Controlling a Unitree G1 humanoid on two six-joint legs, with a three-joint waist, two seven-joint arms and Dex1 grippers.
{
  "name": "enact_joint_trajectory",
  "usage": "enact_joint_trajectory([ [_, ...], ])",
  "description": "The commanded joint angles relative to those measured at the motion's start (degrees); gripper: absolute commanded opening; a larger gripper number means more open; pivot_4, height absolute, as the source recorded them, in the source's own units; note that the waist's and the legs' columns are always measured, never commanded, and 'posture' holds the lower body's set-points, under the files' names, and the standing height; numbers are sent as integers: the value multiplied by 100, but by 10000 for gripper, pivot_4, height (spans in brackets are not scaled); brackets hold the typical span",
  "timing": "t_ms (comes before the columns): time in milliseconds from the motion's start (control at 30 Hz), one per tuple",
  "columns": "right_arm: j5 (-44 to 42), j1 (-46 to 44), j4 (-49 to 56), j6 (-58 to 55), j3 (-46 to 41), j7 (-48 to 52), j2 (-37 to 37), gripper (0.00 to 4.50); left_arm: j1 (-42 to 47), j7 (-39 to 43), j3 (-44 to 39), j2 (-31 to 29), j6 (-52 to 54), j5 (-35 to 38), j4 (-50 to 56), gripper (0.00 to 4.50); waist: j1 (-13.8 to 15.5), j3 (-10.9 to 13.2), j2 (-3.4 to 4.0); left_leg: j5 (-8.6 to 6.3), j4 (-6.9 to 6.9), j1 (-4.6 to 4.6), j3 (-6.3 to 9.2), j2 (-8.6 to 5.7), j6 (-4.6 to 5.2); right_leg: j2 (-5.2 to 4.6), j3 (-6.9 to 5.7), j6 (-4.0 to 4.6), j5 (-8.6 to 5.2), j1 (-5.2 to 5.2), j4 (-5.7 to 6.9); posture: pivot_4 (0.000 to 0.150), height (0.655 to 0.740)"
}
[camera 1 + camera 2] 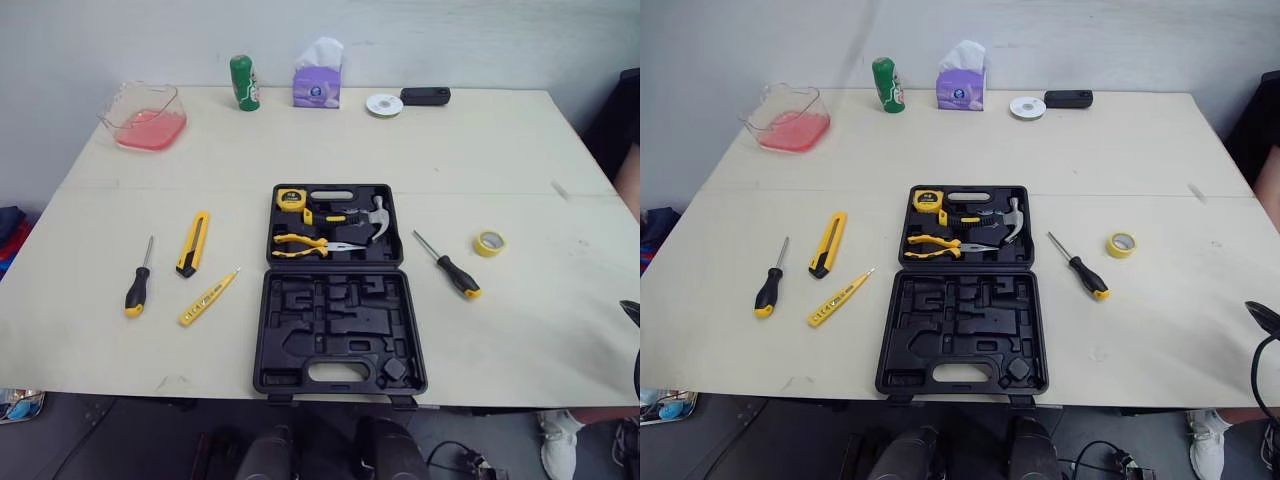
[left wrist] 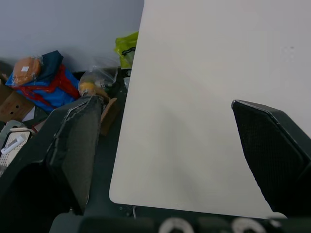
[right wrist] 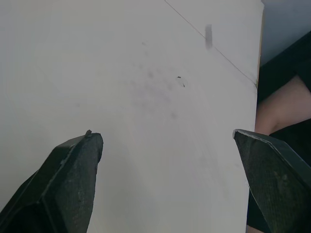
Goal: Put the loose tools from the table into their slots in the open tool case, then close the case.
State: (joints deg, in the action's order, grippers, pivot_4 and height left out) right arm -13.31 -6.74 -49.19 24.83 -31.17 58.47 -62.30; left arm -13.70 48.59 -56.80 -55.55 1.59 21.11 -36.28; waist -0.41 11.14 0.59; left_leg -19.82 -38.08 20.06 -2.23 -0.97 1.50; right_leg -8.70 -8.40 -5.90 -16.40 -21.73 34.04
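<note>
The black tool case (image 1: 338,290) lies open in the middle of the table (image 1: 480,160). Its far half holds a tape measure (image 1: 290,198), a hammer (image 1: 372,218) and pliers (image 1: 305,243); its near half has empty moulded slots. To the case's left lie a black-and-yellow screwdriver (image 1: 137,285), a yellow utility knife (image 1: 193,243) and a yellow tester pen (image 1: 208,297). On its right lie a second screwdriver (image 1: 450,268) and a yellow tape roll (image 1: 489,243). My left gripper (image 2: 170,160) hangs open over a table corner. My right gripper (image 3: 170,179) is open above bare tabletop near the right edge.
Along the far edge stand a pink-filled clear container (image 1: 145,117), a green can (image 1: 244,82), a purple tissue box (image 1: 317,80), a white disc (image 1: 384,104) and a black device (image 1: 425,96). Bags (image 2: 43,82) lie on the floor left of the table. A person's arm (image 3: 277,111) is at the right edge.
</note>
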Motion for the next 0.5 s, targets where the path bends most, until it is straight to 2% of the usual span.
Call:
enact_joint_trajectory([
  [33, -345, -95, 547, -173, 16, 202, 84, 44546, 9, 140, -11, -153, -134, 142, 94, 45000, -15, 0, 0, 0, 0, 0, -1, 2, 0, 3, 0, 1, 0, -1, 0, 1500, 7400],
  [300, -1164, -111, 2198, -1241, 241, 833, 554, 44546, -7, 203, 150, 118, 214, 443, 1049, 45000, 14, 0, -1, 1, -1, 4, -3, 12, 4, 11, 2, 9, 2, -4, 0, 1500, 7400],
  [500, -1841, -254, 3282, -1609, 383, 1305, 1063, 44546, -158, -363, 535, 414, 1961, 829, 2970, 45000, 34, 0, -1, 7, -3, 5, -3, 14, 15, 14, 5, 10, 3, -5, 11, 1500, 7400],
])
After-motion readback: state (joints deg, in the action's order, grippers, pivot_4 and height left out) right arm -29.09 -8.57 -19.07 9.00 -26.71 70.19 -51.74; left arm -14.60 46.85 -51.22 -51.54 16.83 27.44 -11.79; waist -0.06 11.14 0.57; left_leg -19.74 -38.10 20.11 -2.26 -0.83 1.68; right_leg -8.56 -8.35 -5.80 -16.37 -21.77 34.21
